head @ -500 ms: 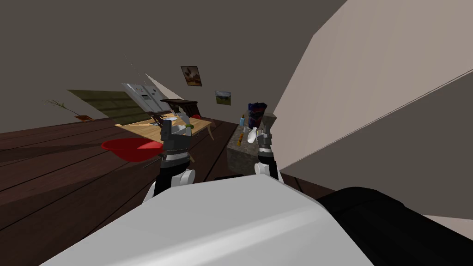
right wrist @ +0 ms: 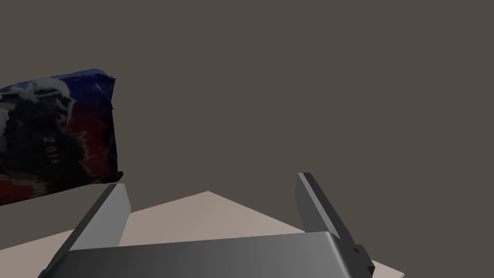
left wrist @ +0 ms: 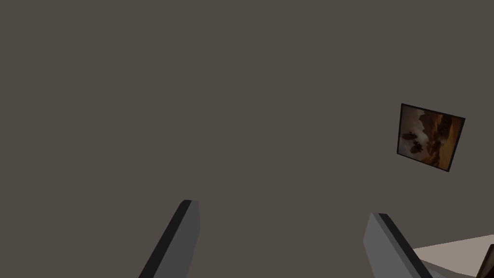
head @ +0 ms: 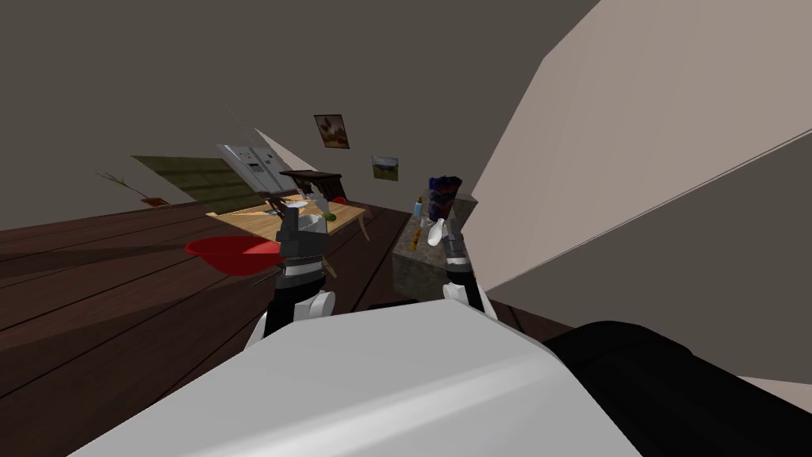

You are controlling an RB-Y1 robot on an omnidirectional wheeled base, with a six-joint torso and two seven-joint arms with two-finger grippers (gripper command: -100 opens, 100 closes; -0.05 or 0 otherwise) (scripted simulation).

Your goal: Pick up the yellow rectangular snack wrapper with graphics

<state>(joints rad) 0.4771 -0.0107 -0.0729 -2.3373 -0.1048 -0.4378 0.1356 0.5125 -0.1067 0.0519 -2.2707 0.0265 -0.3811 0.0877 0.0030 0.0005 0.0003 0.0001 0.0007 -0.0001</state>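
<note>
A small yellow-orange strip, the likely snack wrapper, lies on a stone-look counter block ahead and to the right. It is too small to make out any graphics. On the same block stand a blue and red printed bag, a blue bottle and a white vase. My right gripper is raised near the block's right end and open, with the printed bag beyond one finger. My left gripper is raised in front of the wooden table, open and holding nothing.
A light wooden table with several small items stands ahead left, and a red bowl-shaped seat sits before it. A grey fridge stands behind. A pale slanted wall closes the right side. Dark plank floor spreads to the left.
The whole head picture has shifted a little to the right, so my view has turned slightly. Both arms keep their raised pose with open fingers.
</note>
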